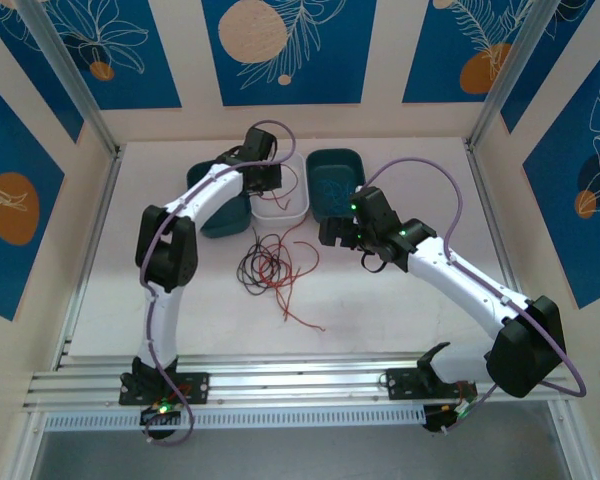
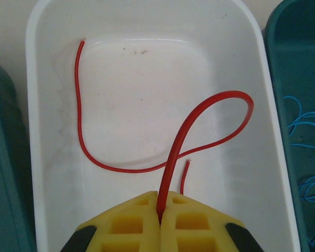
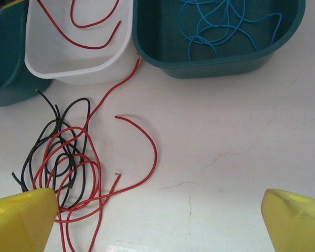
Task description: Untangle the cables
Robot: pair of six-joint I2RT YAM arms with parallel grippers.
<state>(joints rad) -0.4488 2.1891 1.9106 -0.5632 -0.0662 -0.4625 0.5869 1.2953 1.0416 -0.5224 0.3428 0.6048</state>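
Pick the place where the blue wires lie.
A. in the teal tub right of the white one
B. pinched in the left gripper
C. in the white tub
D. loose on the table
A: the blue wires lie coiled inside the teal tub, next to the white tub, which holds red wire.

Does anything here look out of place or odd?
Only slightly: one thin red wire from the tangled red and black wires on the white table ends in the gap between the white plastic tub and the teal plastic bin, inside neither.
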